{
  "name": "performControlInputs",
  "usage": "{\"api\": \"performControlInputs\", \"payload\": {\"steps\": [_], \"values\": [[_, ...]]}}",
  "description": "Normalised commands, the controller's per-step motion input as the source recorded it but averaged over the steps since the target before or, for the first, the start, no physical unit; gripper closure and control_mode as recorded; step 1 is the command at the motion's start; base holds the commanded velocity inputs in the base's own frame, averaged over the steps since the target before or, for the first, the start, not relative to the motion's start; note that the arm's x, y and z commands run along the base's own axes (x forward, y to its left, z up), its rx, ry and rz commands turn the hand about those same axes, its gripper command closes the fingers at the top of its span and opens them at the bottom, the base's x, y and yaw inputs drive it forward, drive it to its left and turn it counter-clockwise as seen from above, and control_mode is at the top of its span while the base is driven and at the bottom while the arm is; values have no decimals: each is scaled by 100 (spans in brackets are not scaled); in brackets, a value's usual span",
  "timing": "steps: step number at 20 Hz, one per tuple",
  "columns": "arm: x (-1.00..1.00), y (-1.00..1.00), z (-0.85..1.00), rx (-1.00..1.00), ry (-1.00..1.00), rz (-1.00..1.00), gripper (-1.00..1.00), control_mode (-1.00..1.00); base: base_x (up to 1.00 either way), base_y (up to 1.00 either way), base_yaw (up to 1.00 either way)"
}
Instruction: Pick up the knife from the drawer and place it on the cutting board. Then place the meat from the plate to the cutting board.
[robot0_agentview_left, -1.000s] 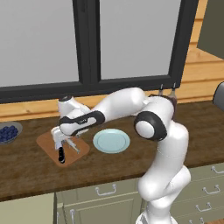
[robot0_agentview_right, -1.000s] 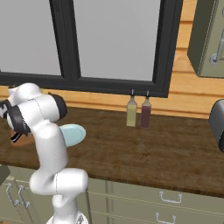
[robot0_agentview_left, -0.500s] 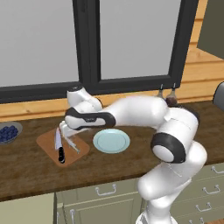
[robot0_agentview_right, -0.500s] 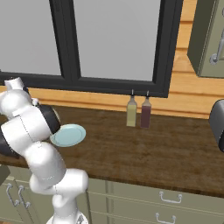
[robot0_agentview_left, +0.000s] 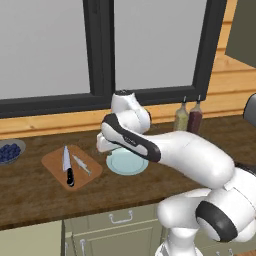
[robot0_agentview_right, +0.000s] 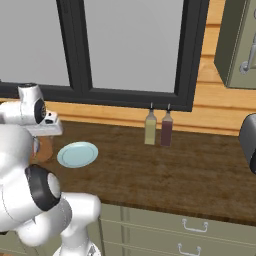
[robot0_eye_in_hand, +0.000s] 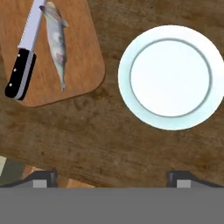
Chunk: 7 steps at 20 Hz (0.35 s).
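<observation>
The cutting board (robot0_agentview_left: 55, 161) lies on the wooden counter, left of the plate (robot0_agentview_left: 127, 163). On the board rest the knife (robot0_agentview_left: 67, 165), black handle toward the counter's front, and beside it the meat (robot0_agentview_left: 80, 164), a thin pale strip. My gripper (robot0_agentview_left: 103, 148) hovers above the counter between board and plate. In the hand view, the knife (robot0_eye_in_hand: 24, 57) and the meat (robot0_eye_in_hand: 57, 41) lie side by side on the board (robot0_eye_in_hand: 83, 57), and the plate (robot0_eye_in_hand: 170, 76) is bare. My gripper (robot0_eye_in_hand: 111, 179) is open, its fingertips (robot0_eye_in_hand: 41, 178) wide apart and holding nothing.
A grey bowl of blue berries (robot0_agentview_left: 10, 151) stands at the far left of the counter. Two bottles (robot0_agentview_left: 181, 117) (robot0_agentview_left: 195, 115) stand against the wall behind the plate. Drawer fronts (robot0_agentview_left: 120, 217) run below the counter's edge. The plate (robot0_agentview_right: 77, 154) and bottles (robot0_agentview_right: 150, 127) also appear from the right.
My gripper has lifted off the cutting board and swung right toward the plate. The meat stays on the board beside the knife.
</observation>
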Motion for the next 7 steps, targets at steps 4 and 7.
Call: {"api": "performControlInputs", "payload": {"steps": [4, 7], "values": [[-18, -85, 14, 17, 0, 0, -100, -100, 0, 0, 0], [-15, -95, 3, 15, 0, -1, -100, -100, 0, 0, 0]]}}
